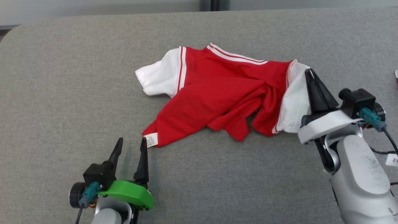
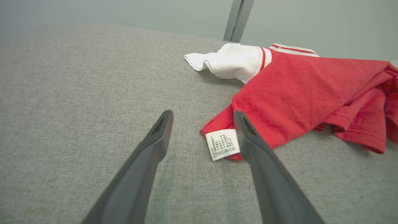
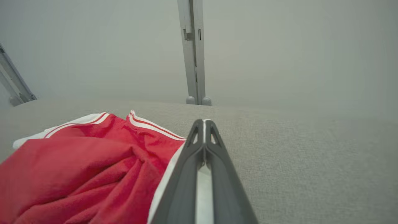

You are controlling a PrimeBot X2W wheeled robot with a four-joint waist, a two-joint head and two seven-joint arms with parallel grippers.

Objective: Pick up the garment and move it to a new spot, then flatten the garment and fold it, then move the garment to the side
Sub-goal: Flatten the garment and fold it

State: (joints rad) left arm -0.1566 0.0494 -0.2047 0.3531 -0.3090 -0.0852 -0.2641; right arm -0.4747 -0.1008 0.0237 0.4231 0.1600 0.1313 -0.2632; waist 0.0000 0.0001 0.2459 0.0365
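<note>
The garment [image 1: 217, 87] is a red shirt with white sleeves and white stripes, lying crumpled in the middle of the grey table [image 1: 62, 77]. My right gripper [image 1: 309, 72] is shut on its right white sleeve [image 1: 295, 93]; in the right wrist view white cloth shows pinched between the closed fingers of the right gripper [image 3: 204, 122], beside the garment [image 3: 77, 161]. My left gripper [image 1: 131, 140] stands open at the garment's near left corner, apart from the cloth. In the left wrist view the left gripper [image 2: 202, 115] frames the corner's white label [image 2: 222, 144] on the garment [image 2: 295, 87].
The grey cloth-covered table runs wide to the left and front of the shirt. A pale wall and an upright metal post [image 3: 194, 53] stand behind its far edge. Dark cables and a small white tag [image 1: 392, 160] hang at the right edge by my right arm.
</note>
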